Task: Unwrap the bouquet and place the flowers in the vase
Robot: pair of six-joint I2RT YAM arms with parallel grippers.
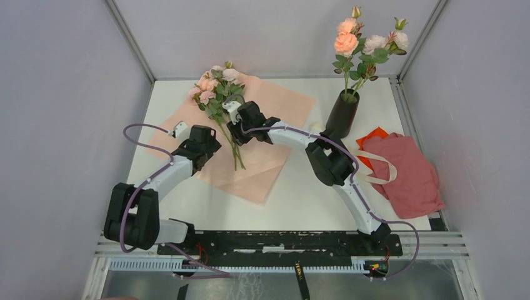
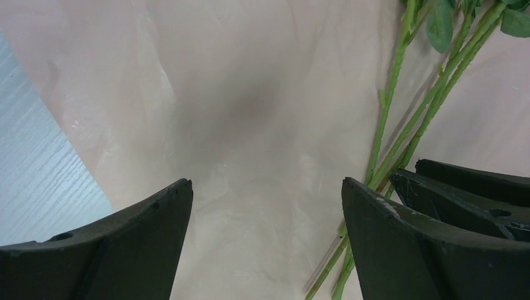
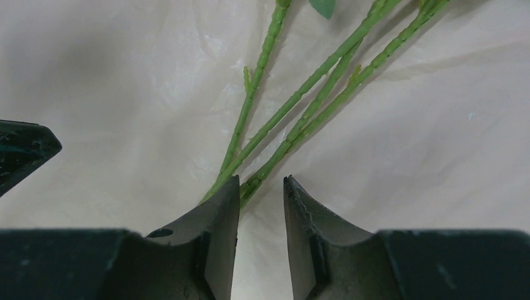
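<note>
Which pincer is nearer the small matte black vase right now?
Right. The right pincer is over the loose green rose stems on the light pink wrapping paper, well left of the small matte black vase; the left pincer is farther left, beyond those stems.

The right fingers (image 3: 212, 237) hide the flowers' (image 3: 294, 106) stem ends; their blooms are cropped.

1. My left gripper (image 2: 265, 187) sits centre-left in the top view, jaws spread wide, arm bent low.
2. My right gripper (image 3: 261, 182) reaches up-centre, jaws nearly together with a slim gap.
</note>
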